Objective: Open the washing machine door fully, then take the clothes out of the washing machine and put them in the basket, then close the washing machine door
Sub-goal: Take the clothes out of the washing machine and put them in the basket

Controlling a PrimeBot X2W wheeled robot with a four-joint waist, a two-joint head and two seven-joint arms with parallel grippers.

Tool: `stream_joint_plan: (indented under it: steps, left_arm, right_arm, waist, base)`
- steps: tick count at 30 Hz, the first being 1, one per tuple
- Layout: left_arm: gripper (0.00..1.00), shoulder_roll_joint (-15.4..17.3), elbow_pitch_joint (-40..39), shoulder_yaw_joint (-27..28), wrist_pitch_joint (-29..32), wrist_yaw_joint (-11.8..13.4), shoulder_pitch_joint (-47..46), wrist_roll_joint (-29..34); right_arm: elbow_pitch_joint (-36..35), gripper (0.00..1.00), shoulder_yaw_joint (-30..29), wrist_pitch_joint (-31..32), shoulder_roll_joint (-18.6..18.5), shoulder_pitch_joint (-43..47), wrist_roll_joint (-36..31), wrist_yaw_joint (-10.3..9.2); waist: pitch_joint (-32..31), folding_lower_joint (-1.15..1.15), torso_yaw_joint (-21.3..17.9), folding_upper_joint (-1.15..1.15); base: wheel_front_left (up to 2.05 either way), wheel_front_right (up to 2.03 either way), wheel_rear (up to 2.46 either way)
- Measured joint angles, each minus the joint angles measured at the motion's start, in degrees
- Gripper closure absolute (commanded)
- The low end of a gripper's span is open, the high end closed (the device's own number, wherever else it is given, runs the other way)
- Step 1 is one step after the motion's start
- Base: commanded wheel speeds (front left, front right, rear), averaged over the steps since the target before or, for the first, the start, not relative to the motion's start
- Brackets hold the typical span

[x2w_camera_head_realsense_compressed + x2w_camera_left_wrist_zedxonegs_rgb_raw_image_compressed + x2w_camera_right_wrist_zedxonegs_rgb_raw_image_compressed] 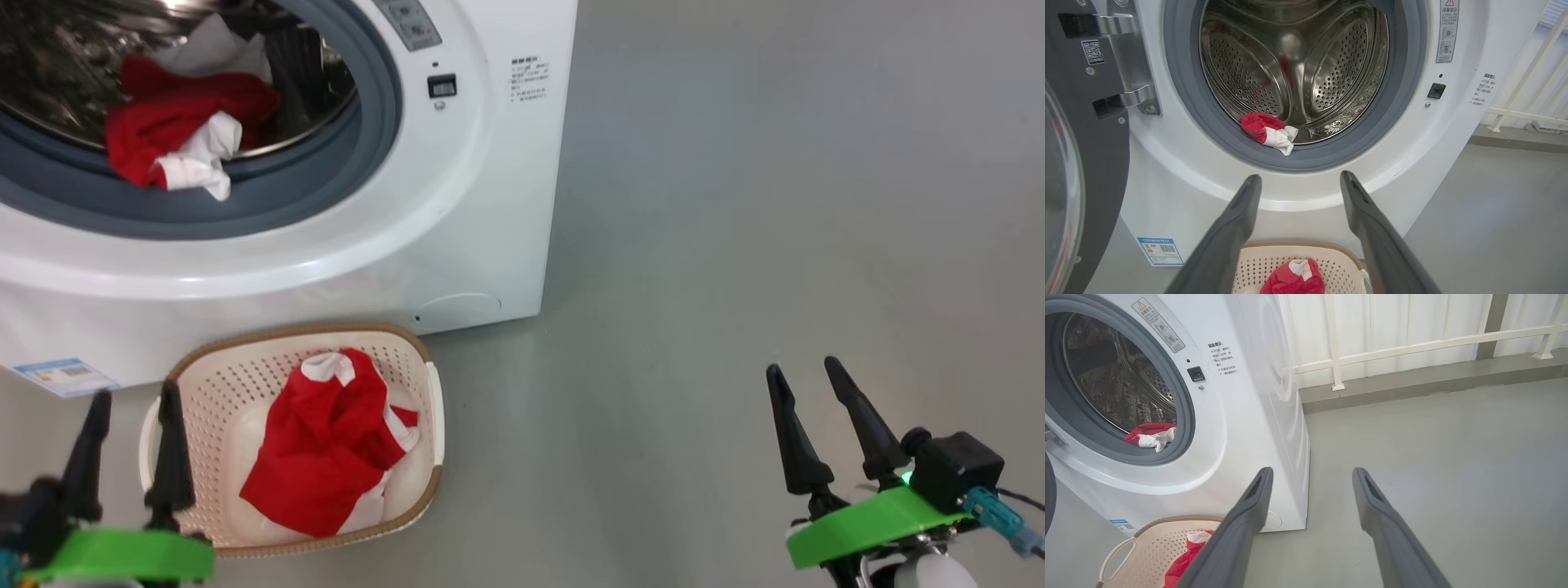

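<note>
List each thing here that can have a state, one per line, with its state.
washing machine door, swung open
washing machine, not yet emptied
clothes, heaped inside at the opening's lower edge
basket, upright, holding one red garment
left gripper, open, empty
right gripper, open, empty

Tapered black jaws on bright green mounts (873, 523)
</note>
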Motion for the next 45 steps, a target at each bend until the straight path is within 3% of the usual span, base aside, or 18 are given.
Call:
stream_joint_plan:
  steps: [7,19,25,32,39,45]
  left_arm:
    - [0.00,3.92,5.94,-3.78,2.65,0.00,-11.92,1.77]
    - [0.00,7.98,17.98,-9.46,19.57,0.77,-36.13,7.89]
    - [0.00,8.32,26.99,-12.35,25.73,1.68,-47.15,11.31]
    - [0.00,10.03,38.95,-15.19,27.87,2.72,-59.31,15.19]
    - [0.00,12.71,48.01,-16.59,28.00,5.63,-66.28,18.03]
    - [0.00,15.22,54.15,-16.92,26.15,6.13,-70.54,18.63]
  right_arm:
    - [-0.37,0.00,0.14,0.00,1.32,-2.58,-0.10,0.00]
    - [-1.02,0.00,1.66,0.00,1.86,-4.88,0.32,0.00]
    - [-1.80,0.00,2.37,0.00,1.89,-7.45,1.71,0.00]
    - [-2.44,0.00,5.32,0.00,1.89,-11.22,4.11,0.00]
    - [-2.66,0.00,7.45,0.00,2.01,-12.86,4.68,0.00]
    - [-2.76,0.00,8.60,0.00,2.00,-12.90,5.09,0.00]
  waist:
    - [3.00,0.00,-0.23,0.00]
    - [8.25,0.00,-2.69,0.00]
    - [11.73,0.00,-3.86,0.00]
    - [16.68,0.00,-5.67,0.00]
    - [20.06,0.00,-7.77,0.00]
    - [21.77,0.00,-9.79,0.00]
  base:
    - [0.00,0.00,0.00]
    - [0.00,0.00,0.00]
    - [0.00,0.00,0.00]
    - [0.00,0.00,0.00]
    - [0.00,0.00,0.00]
    - [0.00,0.00,0.00]
